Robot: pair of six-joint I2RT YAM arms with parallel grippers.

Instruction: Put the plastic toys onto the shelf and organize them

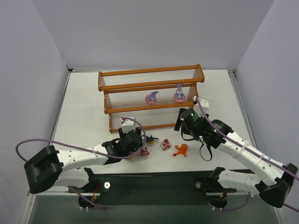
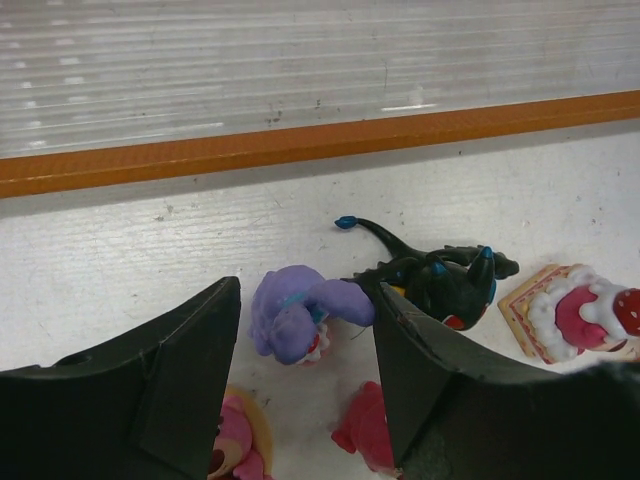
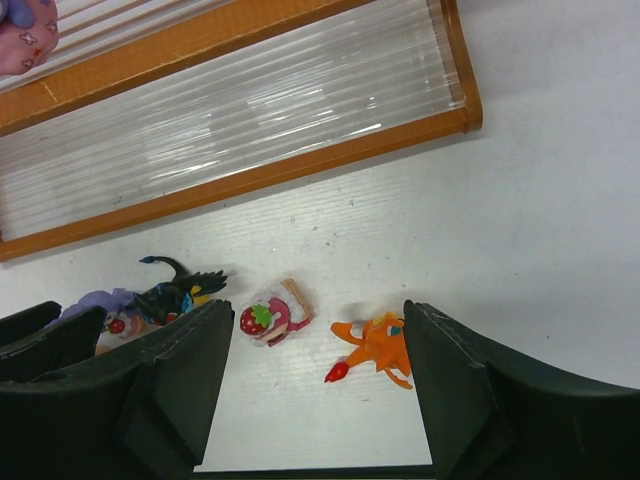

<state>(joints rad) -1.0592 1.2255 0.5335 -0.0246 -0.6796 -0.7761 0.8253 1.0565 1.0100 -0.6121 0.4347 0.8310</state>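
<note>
Barely begun, by the look of it: only a purple-pink toy (image 1: 151, 97) and a second long-eared toy (image 1: 179, 94) stand on the middle tier of the shelf (image 1: 150, 71), which sits toward the far edge of the desk (image 1: 84, 116). Six seem left, loose between the shelf and the near edge, among them the black winged toy (image 2: 440, 280), a round pink-red toy (image 2: 570, 310) and the orange toy (image 3: 378, 345). The left claw (image 2: 305, 295) is released, straddling a purple toy (image 2: 285, 320) without pinching it. The right claw (image 3: 318, 320) hangs released and empty.

bright, even light from above. white glare streaks the rods of the shelf (image 3: 260, 110) in both wrist views. the orange toy (image 3: 378, 345) casts only a faint, soft shadow on the white counter (image 3: 560, 200).
</note>
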